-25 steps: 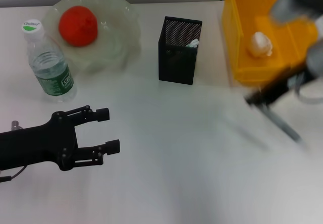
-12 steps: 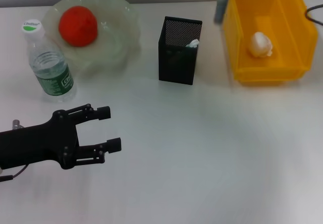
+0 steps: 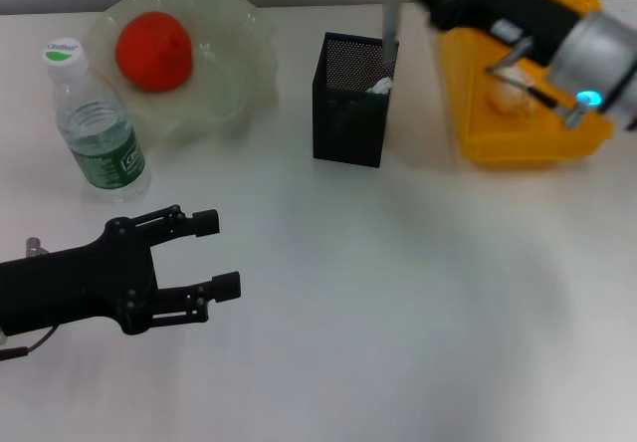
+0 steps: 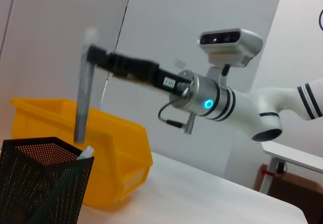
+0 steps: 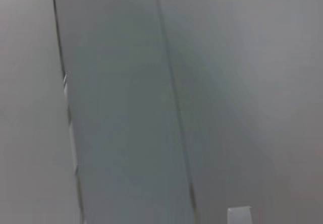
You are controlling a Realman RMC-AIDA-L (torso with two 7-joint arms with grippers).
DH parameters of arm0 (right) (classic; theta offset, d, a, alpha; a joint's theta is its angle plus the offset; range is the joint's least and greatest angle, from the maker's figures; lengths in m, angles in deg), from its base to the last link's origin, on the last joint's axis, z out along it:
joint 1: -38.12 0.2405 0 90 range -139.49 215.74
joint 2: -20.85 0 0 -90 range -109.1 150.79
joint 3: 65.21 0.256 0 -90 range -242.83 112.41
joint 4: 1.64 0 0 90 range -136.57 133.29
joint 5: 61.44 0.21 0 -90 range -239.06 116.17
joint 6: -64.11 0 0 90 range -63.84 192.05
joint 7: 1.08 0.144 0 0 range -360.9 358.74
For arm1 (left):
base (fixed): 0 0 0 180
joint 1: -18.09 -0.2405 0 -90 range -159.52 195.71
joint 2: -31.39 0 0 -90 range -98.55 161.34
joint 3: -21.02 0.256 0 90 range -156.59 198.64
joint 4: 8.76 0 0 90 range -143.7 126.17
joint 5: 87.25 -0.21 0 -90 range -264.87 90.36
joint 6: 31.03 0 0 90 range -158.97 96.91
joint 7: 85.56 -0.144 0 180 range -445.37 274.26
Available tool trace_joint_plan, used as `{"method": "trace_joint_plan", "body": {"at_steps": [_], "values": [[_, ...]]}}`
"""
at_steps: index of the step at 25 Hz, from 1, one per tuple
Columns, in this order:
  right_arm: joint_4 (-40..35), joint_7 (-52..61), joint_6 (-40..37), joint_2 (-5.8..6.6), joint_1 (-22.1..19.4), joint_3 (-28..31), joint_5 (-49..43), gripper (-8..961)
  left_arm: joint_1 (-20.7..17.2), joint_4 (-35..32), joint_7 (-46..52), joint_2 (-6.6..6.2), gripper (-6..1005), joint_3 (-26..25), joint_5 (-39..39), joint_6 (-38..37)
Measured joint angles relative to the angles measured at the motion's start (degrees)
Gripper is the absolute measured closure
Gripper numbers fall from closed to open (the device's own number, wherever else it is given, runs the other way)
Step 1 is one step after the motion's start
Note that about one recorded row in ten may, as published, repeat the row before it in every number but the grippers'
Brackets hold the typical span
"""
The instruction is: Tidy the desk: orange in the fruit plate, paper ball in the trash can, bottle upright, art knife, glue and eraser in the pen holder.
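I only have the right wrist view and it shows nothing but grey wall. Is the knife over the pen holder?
Observer: Yes. The right gripper holds the knife upright over the pen holder, with the knife's lower end about level with the rim.
Operator: Is anything in the holder already?
Observer: One white-tipped item shows inside, on the side toward the trash can.
Operator: Is the left arm in the way?
Observer: No. The left gripper hovers with its fingers open over the near left of the desk, well apart from the holder.
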State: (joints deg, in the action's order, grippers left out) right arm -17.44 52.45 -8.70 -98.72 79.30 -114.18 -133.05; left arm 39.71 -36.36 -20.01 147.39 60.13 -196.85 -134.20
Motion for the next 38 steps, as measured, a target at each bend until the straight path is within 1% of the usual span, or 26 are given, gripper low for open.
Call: {"method": "trace_joint_plan", "body": {"at_steps": [1, 3, 7, 10, 12, 14, 15, 16, 17, 18, 19, 20, 21, 22, 23, 25, 26, 27, 28, 31, 36, 38], "values": [[-0.3, 0.9, 2.1, 0.03, 0.6, -3.2, -0.2, 800, -0.1, 0.0, 0.0, 0.01, 153, 0.0, 0.0, 0.0], [-0.4, 1.4, 3.0, 0.02, 0.7, -4.3, -0.2, 797, -0.1, 0.0, 0.0, 0.01, 153, 0.0, 0.0, 0.0], [-0.9, 3.0, 5.0, 0.01, 0.8, -5.1, 0.0, 791, -0.4, 0.0, 0.0, 0.03, 153, 0.0, 0.0, 0.0], [-3.0, 5.5, 4.6, 0.12, -0.2, -5.3, 0.0, 787, -0.5, 0.0, 0.0, 0.03, 153, 0.0, 0.0, -0.1], [-5.6, 8.3, 3.2, 0.21, -1.6, -6.3, -0.2, 696, -0.5, 0.0, -0.1, 0.03, 153, 0.0, 0.0, -0.2], [-9.2, 13.1, 0.1, 0.76, -3.8, -7.9, -0.9, 605, -0.5, -0.1, -0.1, -0.01, 153, 0.0, 0.0, -0.7], [-11.8, 16.6, -2.7, 1.28, -5.4, -8.6, -2.1, 559, -0.5, -0.1, 0.0, -0.07, 153, 0.0, 0.0, -1.1], [-16.9, 23.3, -8.4, 2.69, -8.6, -9.0, -5.8, 484, -0.5, -0.2, 0.3, -0.42, 153, -0.1, 0.0, -1.8], [-16.9, 23.3, -8.4, 2.69, -8.6, -9.0, -5.8, 408, -0.5, -0.2, 0.3, -0.42, 153, -0.1, 0.0, -1.8], [-19.7, 26.0, -12.3, 3.55, -10.4, -8.9, -8.7, 333, -0.5, -0.3, 0.5, -0.59, 153, -0.1, 0.0, -2.1], [-22.0, 28.2, -15.9, 4.32, -12.0, -8.8, -11.5, 293, -0.6, -0.4, 0.7, -0.83, 153, -0.1, 0.0, -2.4], [-23.7, 29.0, -19.4, 4.81, -13.4, -8.6, -14.2, 253, -0.6, -0.4, 0.9, -1.14, 153, -0.1, 0.0, -2.7], [-25.5, 29.6, -23.6, 5.23, -15.1, -8.2, -17.8, 214, -0.7, -0.6, 1.2, -1.89, 153, -0.1, 0.0, -3.6], [-26.5, 29.7, -26.6, 5.37, -16.1, -7.8, -20.5, 174, -0.7, -0.6, 1.2, -1.89, 153, -0.1, 0.0, -3.6], [-27.0, 29.6, -29.8, 5.39, -17.0, -7.0, -23.6, 134, -0.7, -0.6, 1.2, -2.22, 153, -0.1, -0.2, -3.9], [-27.1, 27.8, -34.8, 5.08, -18.3, -5.6, -28.6, 131, -0.7, -0.6, 1.3, -3.23, 153, -0.1, -0.5, -5.4], [-26.5, 25.4, -37.6, 4.57, -19.4, -4.9, -31.1, 130, -0.9, -0.8, 1.3, -3.93, 153, -0.1, -0.6, -6.8], [-26.5, 25.4, -37.6, 4.57, -19.4, -4.9, -31.1, 129, -0.9, -0.8, 1.3, -3.93, 153, -0.1, -0.6, -6.8], [-26.3, 24.4, -38.1, 4.15, -20.0, -4.8, -31.6, 127, -1.0, -0.9, 1.3, -4.18, 153, -0.1, -0.6, -7.5], [-26.0, 22.5, -38.4, 3.48, -20.9, -4.7, -31.7, 123, -1.2, -1.2, 1.5, -4.65, 153, -0.1, -0.6, -8.4], [-25.7, 21.6, -38.7, 2.87, -20.7, -5.0, -31.8, 119, -1.2, -1.2, 1.8, -4.66, 153, -0.1, -0.6, -8.5], [-25.7, 21.5, -38.7, 2.82, -20.7, -5.1, -31.8, 119, -1.3, -1.2, 1.9, -4.66, 153, -0.1, -0.6, -8.5]]}}
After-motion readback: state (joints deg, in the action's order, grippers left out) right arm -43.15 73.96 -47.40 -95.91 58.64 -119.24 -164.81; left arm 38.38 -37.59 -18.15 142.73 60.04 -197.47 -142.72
